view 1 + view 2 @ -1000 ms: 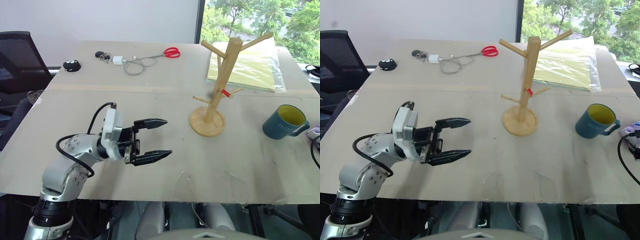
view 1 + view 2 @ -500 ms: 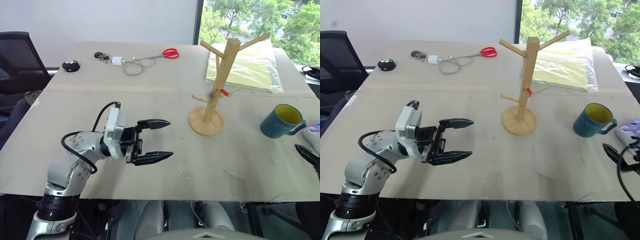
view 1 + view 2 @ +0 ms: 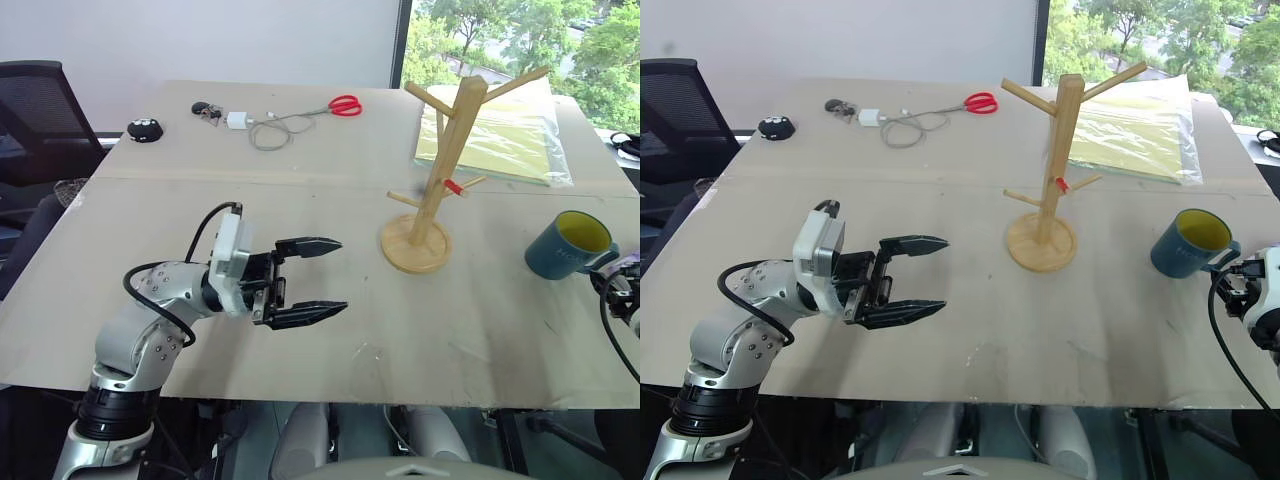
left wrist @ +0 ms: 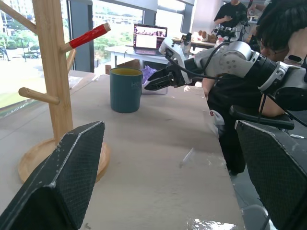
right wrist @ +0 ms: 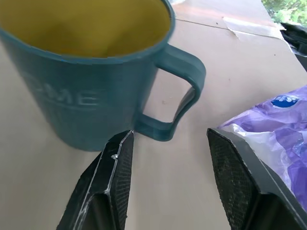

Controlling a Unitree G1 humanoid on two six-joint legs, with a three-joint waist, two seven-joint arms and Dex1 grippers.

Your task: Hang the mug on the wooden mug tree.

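The dark teal mug (image 3: 562, 246) with a yellow inside stands upright near the table's right edge, its loop handle (image 5: 180, 91) turned to the right. My right gripper (image 5: 170, 133) is low at that handle, its two fingers apart on either side of the loop and not touching it. It shows from the side beside the mug (image 4: 125, 90) in the left wrist view. The wooden mug tree (image 3: 438, 180) stands in the middle right, a small red bit on one peg. My left gripper (image 3: 340, 275) hovers open and empty to the tree's left.
Red scissors (image 3: 344, 104), a white charger with cable (image 3: 262, 130) and a small black object (image 3: 143, 129) lie at the far side. A yellow-green sheet in plastic (image 3: 505, 135) lies behind the tree. A purple bag (image 5: 276, 124) sits right of the mug. A person (image 4: 283, 33) sits by the table's right side.
My right gripper has come in from the table's right edge toward the mug's handle, and its fingers have narrowed. The left arm has stayed put.
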